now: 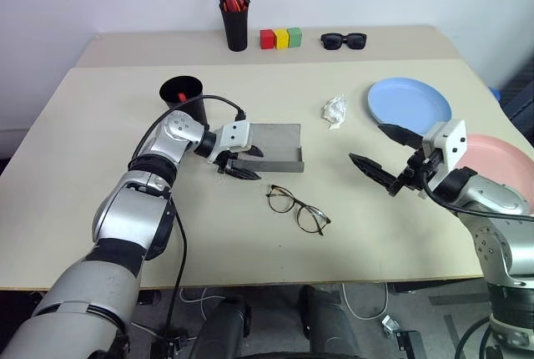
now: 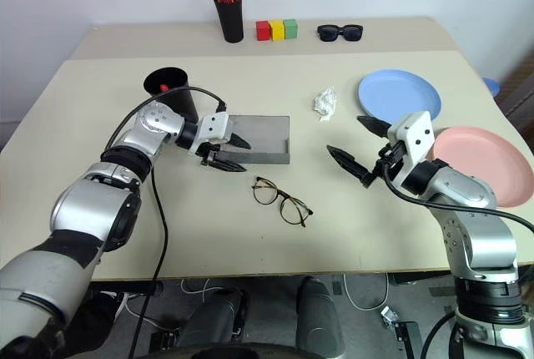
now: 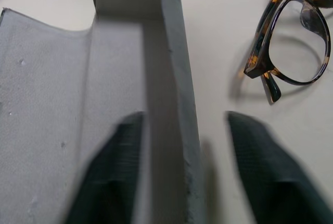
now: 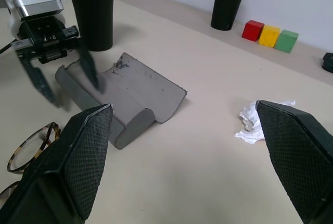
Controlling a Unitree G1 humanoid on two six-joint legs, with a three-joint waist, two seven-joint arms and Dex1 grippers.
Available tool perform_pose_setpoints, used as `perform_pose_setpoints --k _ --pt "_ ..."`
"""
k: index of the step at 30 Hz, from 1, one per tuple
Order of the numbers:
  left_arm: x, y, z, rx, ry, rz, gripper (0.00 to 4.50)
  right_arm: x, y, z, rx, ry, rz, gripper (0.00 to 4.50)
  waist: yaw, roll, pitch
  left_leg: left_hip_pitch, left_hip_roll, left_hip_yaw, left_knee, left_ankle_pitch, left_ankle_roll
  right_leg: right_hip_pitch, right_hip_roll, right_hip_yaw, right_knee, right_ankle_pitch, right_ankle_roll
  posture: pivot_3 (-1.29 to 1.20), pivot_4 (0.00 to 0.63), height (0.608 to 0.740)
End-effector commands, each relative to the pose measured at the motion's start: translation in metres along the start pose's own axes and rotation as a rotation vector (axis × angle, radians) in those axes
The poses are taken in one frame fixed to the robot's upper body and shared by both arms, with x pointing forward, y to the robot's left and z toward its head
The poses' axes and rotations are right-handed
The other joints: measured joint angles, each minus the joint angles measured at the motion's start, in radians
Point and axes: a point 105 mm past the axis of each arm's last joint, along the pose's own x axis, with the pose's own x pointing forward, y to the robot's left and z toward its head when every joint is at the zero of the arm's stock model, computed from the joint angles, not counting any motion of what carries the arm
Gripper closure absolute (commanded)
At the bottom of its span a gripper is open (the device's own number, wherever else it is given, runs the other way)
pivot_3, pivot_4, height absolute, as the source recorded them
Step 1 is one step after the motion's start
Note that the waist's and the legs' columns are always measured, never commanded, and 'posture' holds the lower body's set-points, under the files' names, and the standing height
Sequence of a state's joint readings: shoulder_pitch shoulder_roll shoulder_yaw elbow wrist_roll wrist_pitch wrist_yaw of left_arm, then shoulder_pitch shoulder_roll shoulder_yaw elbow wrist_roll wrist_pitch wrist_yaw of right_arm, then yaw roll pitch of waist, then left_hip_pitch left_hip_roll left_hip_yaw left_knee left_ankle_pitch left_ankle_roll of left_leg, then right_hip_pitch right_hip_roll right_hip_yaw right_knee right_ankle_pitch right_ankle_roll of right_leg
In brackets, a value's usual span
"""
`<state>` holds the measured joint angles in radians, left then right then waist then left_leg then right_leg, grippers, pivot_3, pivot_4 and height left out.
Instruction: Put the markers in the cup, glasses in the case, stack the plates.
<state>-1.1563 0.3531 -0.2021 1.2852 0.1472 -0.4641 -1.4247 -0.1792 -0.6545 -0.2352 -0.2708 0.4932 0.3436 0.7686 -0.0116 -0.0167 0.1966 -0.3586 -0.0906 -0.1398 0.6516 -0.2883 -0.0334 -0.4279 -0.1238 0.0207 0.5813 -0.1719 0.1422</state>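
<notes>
Eyeglasses (image 1: 298,209): thin round-lensed frame, lying folded on the table (image 1: 83,209) nearest the front edge, just in front of the case, untouched.

Left gripper (image 1: 238,163): fingers spread, straddling the raised front wall of the case, holding nothing; one finger sits over the case's tray, the other outside the wall.

Case (image 1: 271,144): grey felt, hinged, lying open just beside the cup, between cup and eyeglasses.

Right gripper (image 1: 385,157): jaws wide apart, empty, hovering above the table right of the eyeglasses, near the plates.

Risk: the open fingers could drag or tip the light case on withdrawal, sliding it onto the eyeglasses or shutting the lid. A careless pinch on the frame may bend a temple or skid it along the table.

Salmon pink plate (image 1: 505,163): at the right edge, partly behind the right arm.
Light blue plate (image 1: 409,102): just behind it, the two not yet stacked.
Crumpled white paper (image 1: 335,110): between case and blue plate, no obstruction.
Black cup (image 1: 183,98): upright, a red marker (image 1: 181,96) showing inside.

Far edge: pen holder (image 1: 235,23) with orange-capped pens, three coloured blocks (image 1: 280,38), black sunglasses (image 1: 344,40); all well clear.
</notes>
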Motion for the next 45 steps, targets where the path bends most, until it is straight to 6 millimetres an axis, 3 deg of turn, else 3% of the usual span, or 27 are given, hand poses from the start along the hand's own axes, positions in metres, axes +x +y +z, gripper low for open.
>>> perform_pose_setpoints --k 1,7,10,19,23,33,43,45 --pt "-0.018 0.017 0.023 0.072 -0.06 0.065 0.03 0.004 0.005 0.015 -0.032 -0.036 0.028 0.0 0.0 0.0 0.0 0.0 0.0 0.0 0.0 0.0 0.0 0.0 0.0 0.0 0.0 0.0 0.0 0.0 0.15 0.74" --pt "-0.049 0.02 0.042 0.048 -0.214 0.087 0.03 0.011 0.026 0.023 -0.033 -0.018 0.105 0.0 -0.002 0.0 0.0 0.0 0.0 0.0 0.0 0.0 0.0 0.0 0.0 0.0 0.0 0.0 0.0 0.0 0.15 0.74" --pt "-0.06 0.011 0.039 -0.017 -0.275 0.079 0.03 0.018 0.034 0.028 -0.02 -0.001 0.117 0.0 -0.006 0.001 0.0 0.0 0.0 0.0 0.0 0.0 0.0 0.0 0.0 0.0 0.001 0.0 0.0 0.0 0.15 0.74" --pt "-0.1 -0.04 0.034 -0.239 -0.457 0.139 0.03 0.039 0.087 0.023 -0.008 0.203 0.238 0.0 -0.005 0.001 0.0 -0.002 0.002 0.0 0.001 0.0 0.0 -0.006 0.001 0.002 0.007 0.0 -0.001 0.0 0.15 0.74" --pt "-0.113 -0.064 0.032 -0.285 -0.487 0.171 0.03 0.047 0.089 0.01 0.045 0.322 0.24 0.0 0.0 0.001 0.0 -0.001 0.002 -0.001 0.001 0.0 0.0 -0.005 0.001 0.002 0.006 0.0 -0.001 0.0 0.15 0.74" --pt "-0.116 -0.111 0.021 -0.298 -0.457 0.184 0.03 0.051 0.102 -0.01 0.057 0.486 0.289 0.0 0.0 0.001 0.0 -0.001 0.002 0.001 -0.001 0.0 0.0 -0.005 0.001 0.003 0.005 0.0 -0.002 0.0 0.15 0.74" --pt "-0.107 -0.117 0.023 -0.303 -0.459 0.198 0.03 0.056 0.107 -0.022 0.08 0.569 0.263 0.0 0.0 0.001 -0.001 -0.001 0.002 0.001 -0.001 0.0 0.0 -0.005 0.001 0.003 0.004 0.0 -0.002 0.0 0.15 0.74" --pt "-0.106 -0.118 0.023 -0.305 -0.462 0.197 0.0 0.056 0.107 -0.025 0.081 0.584 0.255 0.53 0.0 0.001 -0.001 -0.001 0.002 0.001 -0.001 0.0 0.0 -0.005 0.001 0.003 0.004 0.0 -0.002 0.0 0.15 0.74"
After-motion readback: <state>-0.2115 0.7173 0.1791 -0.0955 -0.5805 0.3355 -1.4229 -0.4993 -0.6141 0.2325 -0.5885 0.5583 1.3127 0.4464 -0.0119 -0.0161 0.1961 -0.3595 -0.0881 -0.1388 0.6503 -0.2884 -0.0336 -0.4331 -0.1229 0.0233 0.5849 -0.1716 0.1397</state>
